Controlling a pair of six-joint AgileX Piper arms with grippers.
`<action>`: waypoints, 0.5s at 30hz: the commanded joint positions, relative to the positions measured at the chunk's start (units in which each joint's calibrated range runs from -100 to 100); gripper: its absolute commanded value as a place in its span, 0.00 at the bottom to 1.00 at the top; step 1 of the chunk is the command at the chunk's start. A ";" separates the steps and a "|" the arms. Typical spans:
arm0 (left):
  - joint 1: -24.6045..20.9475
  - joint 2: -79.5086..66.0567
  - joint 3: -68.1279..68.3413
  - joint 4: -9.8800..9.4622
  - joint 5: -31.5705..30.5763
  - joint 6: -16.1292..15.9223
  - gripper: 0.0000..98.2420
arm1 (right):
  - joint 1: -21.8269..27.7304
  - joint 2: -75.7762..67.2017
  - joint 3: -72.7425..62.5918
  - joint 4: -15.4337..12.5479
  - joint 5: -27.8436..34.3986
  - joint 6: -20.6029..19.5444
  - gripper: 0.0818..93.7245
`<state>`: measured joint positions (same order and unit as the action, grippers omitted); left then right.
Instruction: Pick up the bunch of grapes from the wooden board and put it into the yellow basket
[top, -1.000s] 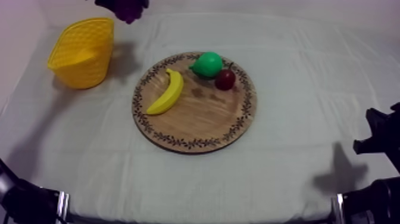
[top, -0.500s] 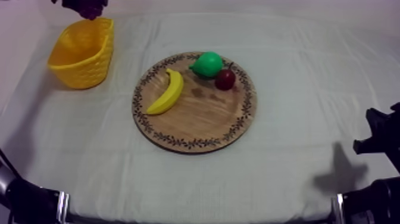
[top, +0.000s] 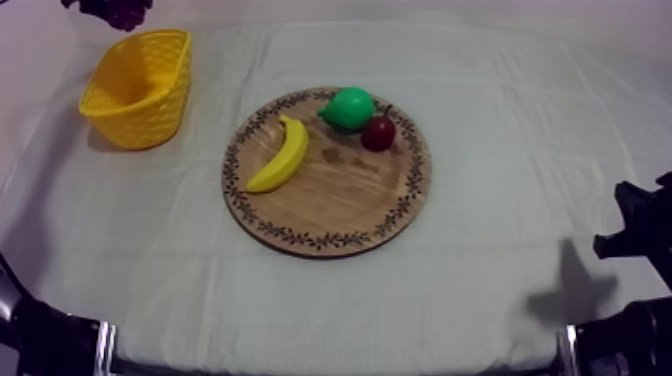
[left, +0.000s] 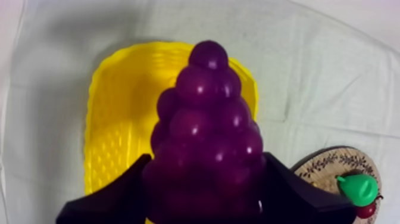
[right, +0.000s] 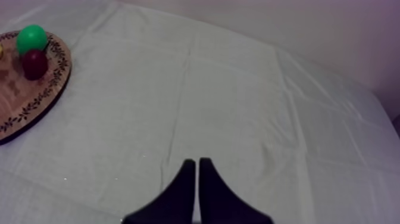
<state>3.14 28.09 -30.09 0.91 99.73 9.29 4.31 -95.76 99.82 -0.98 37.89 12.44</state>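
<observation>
A purple bunch of grapes hangs in the air over the yellow basket, and my left gripper is shut on it. From above, the grapes show at the far left, just beyond the basket. The round wooden board lies mid-table with a banana, a green pear and a small red fruit on it. My right gripper is shut on nothing above bare cloth, low at the table's right side.
In the right wrist view the board's edge with the pear and the small red fruit lies off to one side. Open cloth lies between board and basket and along the front.
The grapes, held in my left gripper, moved left along the far edge, from right of the basket to above its far left end. The right arm has not moved.
</observation>
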 joint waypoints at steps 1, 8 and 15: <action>-0.03 0.18 0.22 0.00 0.00 0.02 0.50 | -0.02 0.00 -0.04 0.03 0.02 -0.01 0.00; -0.59 1.41 2.57 -0.03 -0.57 0.34 0.50 | -0.02 0.00 -0.04 0.03 0.02 -0.01 0.00; -1.46 3.29 5.79 0.02 -2.21 0.26 0.51 | -0.02 0.00 -0.04 0.03 0.02 -0.01 0.00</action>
<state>1.70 31.22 -24.54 0.91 97.69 9.58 4.31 -95.76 99.82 -0.98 37.89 12.44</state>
